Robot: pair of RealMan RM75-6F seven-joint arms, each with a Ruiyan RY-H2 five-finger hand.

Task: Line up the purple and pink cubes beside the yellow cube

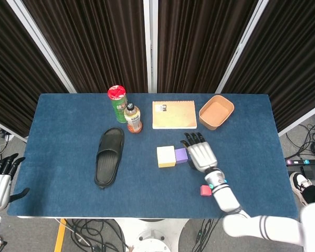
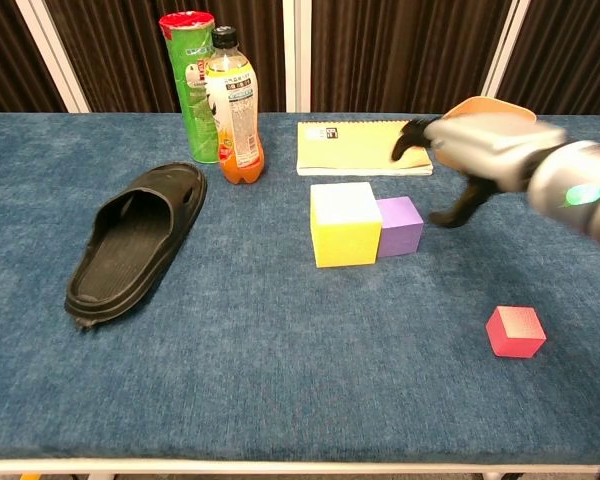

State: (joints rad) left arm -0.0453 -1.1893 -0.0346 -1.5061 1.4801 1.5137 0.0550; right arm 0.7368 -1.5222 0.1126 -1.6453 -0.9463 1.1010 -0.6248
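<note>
Blue-covered table [image 1: 68, 157], seen from above and from chest height.

Yellow cube [image 2: 344, 223]: near the middle of the table, the largest of the three cubes, standing flat.

Purple cube [image 2: 399, 225]: directly against the yellow cube's right face, touching it, standing flat and released.

Pink cube [image 2: 514, 331]: alone toward the near right of the table, well apart from the other two and not in line with them.

Right hand [image 2: 480, 150]: raised above the table just right of the purple cube, clear of it. Fingers spread, nothing held. It is motion-blurred in the chest view; the head view shows the fingers fanned out next to the purple cube [image 1: 181, 155].

Left hand [image 1: 1, 181]: off the table's left edge, low in the head view, fingers extended and apart, nothing in it.

Black slipper [image 2: 132, 243]: on the left half of the table, sole down, opening facing up.

Green canister with red lid [image 2: 188, 84]: upright at the far left-centre of the table.

Drink bottle with orange liquid [image 2: 232, 108]: upright, just in front of and beside the canister, appearing to touch it.

Yellow spiral notebook [image 2: 358, 147]: flat on the far side, behind the yellow and purple cubes.

Tan bowl [image 1: 216, 112]: at the far right, beside the notebook; in the chest view largely hidden by the right hand.
</note>
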